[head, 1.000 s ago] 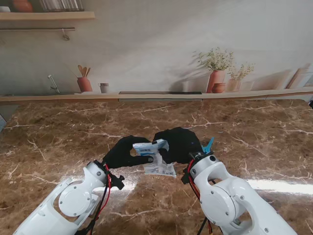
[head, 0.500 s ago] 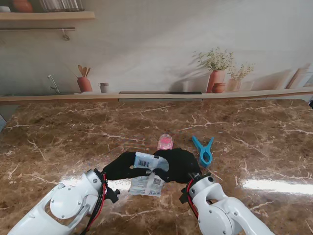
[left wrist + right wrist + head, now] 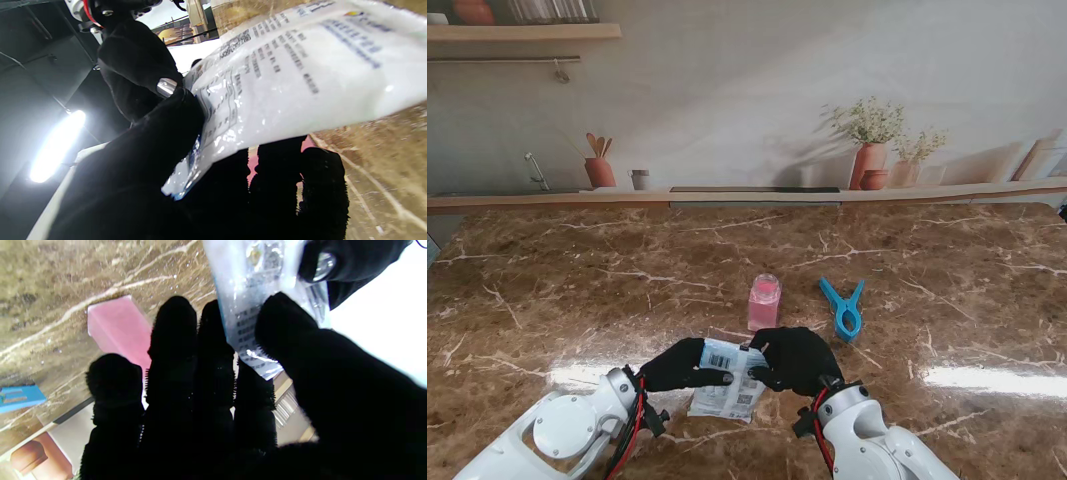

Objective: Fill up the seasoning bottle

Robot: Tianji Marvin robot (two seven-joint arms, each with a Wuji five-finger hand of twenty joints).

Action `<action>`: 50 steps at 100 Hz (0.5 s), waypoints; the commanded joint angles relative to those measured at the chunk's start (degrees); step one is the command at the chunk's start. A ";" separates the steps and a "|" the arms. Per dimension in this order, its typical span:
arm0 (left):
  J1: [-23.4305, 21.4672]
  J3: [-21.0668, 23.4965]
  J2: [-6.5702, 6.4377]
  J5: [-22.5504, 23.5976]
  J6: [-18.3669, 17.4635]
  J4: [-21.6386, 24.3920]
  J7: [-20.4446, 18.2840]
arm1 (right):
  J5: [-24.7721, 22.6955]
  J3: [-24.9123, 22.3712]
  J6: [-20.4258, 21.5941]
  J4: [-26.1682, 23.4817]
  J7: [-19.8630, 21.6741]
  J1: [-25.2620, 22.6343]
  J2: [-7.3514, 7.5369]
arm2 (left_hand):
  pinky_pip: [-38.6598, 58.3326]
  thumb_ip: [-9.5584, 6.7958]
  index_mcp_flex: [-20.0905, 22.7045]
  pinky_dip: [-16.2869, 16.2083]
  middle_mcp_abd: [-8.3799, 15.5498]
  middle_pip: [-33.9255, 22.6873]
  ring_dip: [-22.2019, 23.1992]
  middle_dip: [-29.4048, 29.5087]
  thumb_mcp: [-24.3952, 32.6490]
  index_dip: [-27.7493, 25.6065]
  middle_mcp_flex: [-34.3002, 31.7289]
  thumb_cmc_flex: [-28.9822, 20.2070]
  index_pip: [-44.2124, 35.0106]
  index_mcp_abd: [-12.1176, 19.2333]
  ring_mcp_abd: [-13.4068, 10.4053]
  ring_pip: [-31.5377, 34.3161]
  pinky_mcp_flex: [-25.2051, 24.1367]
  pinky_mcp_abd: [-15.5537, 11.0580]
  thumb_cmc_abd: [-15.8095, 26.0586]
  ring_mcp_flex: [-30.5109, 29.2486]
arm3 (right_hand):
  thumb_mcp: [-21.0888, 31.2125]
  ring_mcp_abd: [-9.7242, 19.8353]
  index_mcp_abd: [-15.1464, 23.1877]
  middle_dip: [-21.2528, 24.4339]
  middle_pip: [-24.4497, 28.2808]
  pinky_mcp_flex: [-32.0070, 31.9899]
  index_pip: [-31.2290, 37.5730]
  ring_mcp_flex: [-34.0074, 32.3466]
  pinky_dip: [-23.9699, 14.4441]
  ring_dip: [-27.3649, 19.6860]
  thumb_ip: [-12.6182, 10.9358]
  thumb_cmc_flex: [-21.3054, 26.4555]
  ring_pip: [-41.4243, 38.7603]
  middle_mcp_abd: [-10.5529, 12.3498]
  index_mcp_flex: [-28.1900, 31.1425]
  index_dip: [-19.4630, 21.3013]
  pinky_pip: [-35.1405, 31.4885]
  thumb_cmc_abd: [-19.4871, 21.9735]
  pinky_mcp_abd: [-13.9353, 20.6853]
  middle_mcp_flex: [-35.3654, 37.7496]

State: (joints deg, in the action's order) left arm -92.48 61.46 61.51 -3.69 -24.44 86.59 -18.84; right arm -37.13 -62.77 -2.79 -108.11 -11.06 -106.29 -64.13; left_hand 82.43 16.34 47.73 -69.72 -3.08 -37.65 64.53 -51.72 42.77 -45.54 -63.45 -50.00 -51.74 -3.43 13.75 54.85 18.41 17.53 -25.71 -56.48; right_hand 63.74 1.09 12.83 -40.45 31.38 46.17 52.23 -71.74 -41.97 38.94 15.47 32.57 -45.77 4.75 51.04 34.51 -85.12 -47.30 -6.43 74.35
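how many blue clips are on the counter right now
1. The blue clip lies on the marble counter, to the right of the pink bottle and farther from me than the right hand. None other shows.

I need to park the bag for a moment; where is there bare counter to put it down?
Bare marble lies wide to the left of the pink bottle and to the right of the blue clip, and farther from me toward the back ledge. It is crowded in the middle: left robot hand and right robot hand hold the bag just nearer than the bottle.
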 commanded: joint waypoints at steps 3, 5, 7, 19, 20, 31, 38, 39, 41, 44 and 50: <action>0.26 -0.57 0.04 0.80 1.28 -1.52 -0.34 | 1.81 1.03 -0.67 1.66 2.96 0.96 -0.25 | 0.68 -2.92 4.24 -0.56 5.72 1.53 -0.14 0.13 4.14 -6.33 -1.20 -8.82 -10.05 15.52 1.29 -1.26 -1.03 -0.65 6.76 0.47 | 1.84 1.43 1.47 -2.44 2.84 0.30 1.93 -2.31 1.38 2.56 1.65 2.27 -3.53 1.37 1.52 -1.27 -3.31 -0.82 1.00 2.36; 0.45 -0.67 0.04 1.05 1.51 -1.78 -0.39 | 2.35 1.29 -0.82 1.93 3.41 1.30 -0.24 | 0.56 -2.83 4.19 -0.35 5.74 1.91 -0.36 0.32 4.09 -6.15 -1.23 -8.81 -9.77 15.51 1.20 -1.64 -1.05 -0.64 6.73 0.46 | 1.85 1.45 1.42 -2.82 3.22 0.18 2.07 -2.20 1.51 3.16 1.62 2.37 -4.34 1.22 1.55 -1.45 -3.43 -0.83 0.98 2.37; 0.63 -0.76 0.04 1.31 1.76 -2.01 -0.44 | 2.89 1.54 -0.99 2.19 3.81 1.62 -0.24 | 0.49 -2.78 4.05 -0.24 5.71 2.14 -0.47 0.42 4.06 -6.05 -1.15 -8.81 -9.59 15.45 1.19 -1.82 -1.09 -0.65 6.71 0.47 | 1.84 1.43 1.34 -3.10 3.53 0.15 2.18 -2.19 1.59 3.49 1.61 2.41 -4.79 1.13 1.65 -1.55 -3.51 -0.89 0.95 2.49; 1.72 -1.51 0.39 2.07 2.89 -4.02 0.16 | 6.00 3.23 -2.17 4.21 5.44 3.70 -0.34 | 0.07 -2.70 4.06 0.38 5.56 2.65 -0.93 0.72 3.84 -5.48 -1.24 -8.97 -9.28 15.47 0.99 -2.59 -1.18 -0.89 6.57 0.48 | 1.96 1.33 1.14 -4.18 4.35 -0.91 2.50 -1.20 2.01 4.99 1.54 2.04 -6.69 1.14 1.66 -1.88 -3.12 -0.59 0.73 2.39; 1.79 -1.58 0.46 2.03 2.95 -4.20 0.32 | 6.32 3.34 -2.23 4.36 5.56 3.83 -0.35 | 0.06 -2.71 4.14 0.43 5.52 2.64 -0.95 0.71 3.88 -5.48 -1.24 -9.01 -9.39 15.50 1.02 -2.62 -1.18 -0.85 6.53 0.46 | 1.99 1.31 1.09 -4.46 4.49 -1.29 2.51 -0.86 2.07 5.14 1.52 1.86 -6.80 1.26 1.58 -1.89 -2.93 -0.58 0.66 2.16; 2.25 -2.10 1.01 1.63 3.59 -5.61 1.59 | 8.33 4.04 -2.61 5.50 7.06 4.65 -0.29 | -0.01 -2.74 4.31 0.67 5.28 2.49 -0.94 0.59 4.07 -5.40 -1.16 -9.12 -9.90 15.44 1.39 -2.60 -1.58 -0.59 6.48 0.67 | -1.15 1.06 0.08 -8.53 1.39 -10.78 -1.33 9.49 0.55 6.40 2.46 -3.90 -3.35 1.57 -3.82 -0.93 2.45 -2.44 0.56 -6.57; 2.52 -2.42 1.21 1.88 3.50 -6.40 2.19 | 7.39 4.30 -2.78 6.07 7.66 5.02 -0.06 | -0.12 -2.73 4.17 0.80 5.50 2.52 -0.97 0.56 3.93 -5.35 -0.96 -9.23 -10.00 15.78 1.20 -2.73 -1.79 -0.75 6.50 1.01 | -0.81 0.82 0.83 -5.89 -1.78 -12.73 -1.20 12.02 -0.20 4.07 2.46 -3.51 1.01 1.39 -3.70 0.02 4.20 -3.59 0.45 -9.10; 2.53 -2.47 1.25 1.85 3.51 -6.49 2.30 | 7.25 4.34 -2.82 6.16 7.74 5.06 -0.03 | -0.16 -2.73 4.18 0.83 5.46 2.54 -0.97 0.56 3.92 -5.34 -0.92 -9.25 -10.01 15.77 1.22 -2.75 -1.86 -0.76 6.46 1.04 | -0.69 0.72 0.82 -5.01 -2.49 -12.73 -1.14 11.92 -0.36 3.35 2.46 -3.33 2.01 1.28 -3.75 0.03 4.30 -3.67 0.44 -9.14; 2.57 -2.55 1.33 1.79 3.52 -6.66 2.49 | 7.05 4.42 -2.89 6.35 7.78 5.15 0.01 | -0.28 -2.73 4.17 0.91 5.36 2.56 -0.99 0.56 3.90 -5.31 -0.85 -9.34 -10.03 15.74 1.28 -2.83 -2.02 -0.75 6.45 1.18 | -0.33 0.29 0.79 -2.85 -4.14 -12.09 -1.01 11.42 -0.28 1.55 2.44 -2.74 4.40 0.94 -3.87 -0.02 5.03 -3.91 0.12 -9.05; 2.65 -2.68 1.40 1.75 3.49 -6.92 2.69 | 6.94 4.62 -2.96 6.73 7.62 5.31 -0.03 | -0.44 -2.71 4.21 1.01 5.31 2.64 -1.02 0.57 3.79 -5.27 -0.73 -9.37 -10.07 15.76 1.29 -2.93 -2.22 -0.78 6.45 1.35 | 0.22 -0.10 0.58 -0.67 -5.40 -10.91 -0.42 10.17 -0.09 -0.59 2.48 -1.86 6.79 0.53 -3.91 0.44 5.58 -4.32 -0.35 -8.44; 2.88 -2.95 1.46 1.90 3.30 -7.38 2.93 | 7.02 5.13 -3.15 7.63 6.94 5.66 -0.23 | -0.85 -2.61 4.23 1.43 5.33 3.26 -1.18 0.82 3.19 -5.14 -0.41 -9.66 -10.21 15.96 1.27 -3.42 -2.57 -0.88 6.46 1.85 | 0.82 0.23 0.93 -0.98 -4.15 -7.93 1.13 6.76 -0.07 -1.33 2.74 -0.21 6.54 1.12 -3.77 3.02 4.59 -5.24 -0.14 -5.91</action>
State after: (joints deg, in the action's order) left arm -89.54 58.88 62.66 -1.95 -21.23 80.00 -16.11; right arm -31.07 -58.26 -5.32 -102.13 -4.21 -100.42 -64.16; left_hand 81.72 16.36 47.73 -69.06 -3.08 -36.20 63.91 -51.75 42.07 -45.81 -63.45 -50.25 -51.58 -3.43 13.76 52.85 17.08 17.53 -25.13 -55.89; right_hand 63.08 0.82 12.27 -42.16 26.86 35.86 51.37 -61.61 -40.77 38.65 15.80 30.37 -39.81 4.70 47.82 35.26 -79.93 -50.25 -6.57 65.96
